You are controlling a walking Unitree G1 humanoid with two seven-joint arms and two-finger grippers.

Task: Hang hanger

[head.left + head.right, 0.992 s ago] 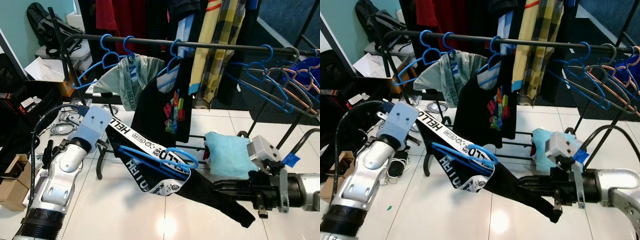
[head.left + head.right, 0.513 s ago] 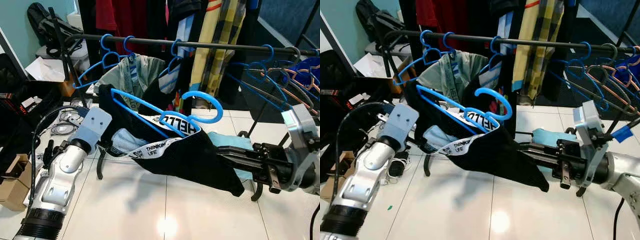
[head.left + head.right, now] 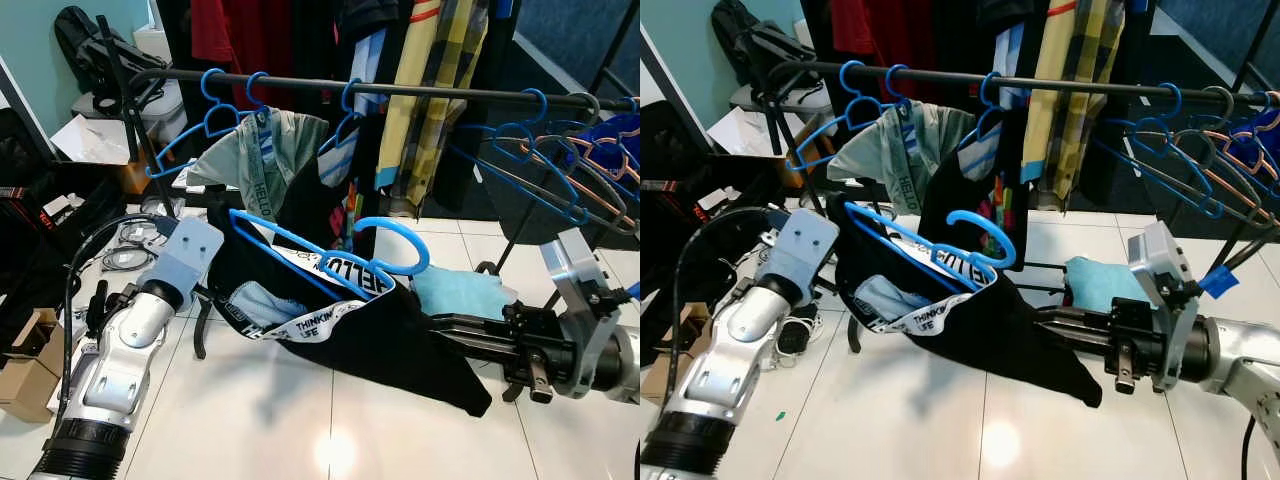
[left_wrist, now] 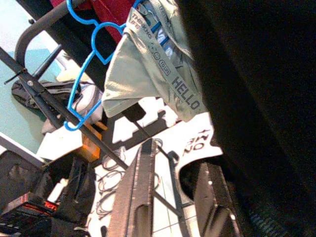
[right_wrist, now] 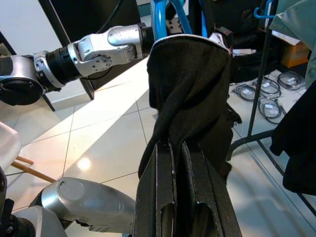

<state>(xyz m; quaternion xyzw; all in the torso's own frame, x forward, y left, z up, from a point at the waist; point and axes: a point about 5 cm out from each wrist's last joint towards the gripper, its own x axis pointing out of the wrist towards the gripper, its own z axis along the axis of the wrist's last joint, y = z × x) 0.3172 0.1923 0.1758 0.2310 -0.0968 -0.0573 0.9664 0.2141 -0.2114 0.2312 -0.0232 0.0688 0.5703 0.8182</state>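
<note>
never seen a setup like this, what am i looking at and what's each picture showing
This is a robot with two silver arms, each ending in a hand of two long black fingers. The two wide pictures come from cameras on its head, looking down at a clothes rail above a white tiled floor. The other two pictures come from a camera on each wrist, looking along that hand's fingers. Between its arms it holds up a black garment on a blue hanger. The right hand pinches one end of the cloth. The left hand is at the other end, its grip hidden. More clothes and blue hangers hang on the rail.
</note>
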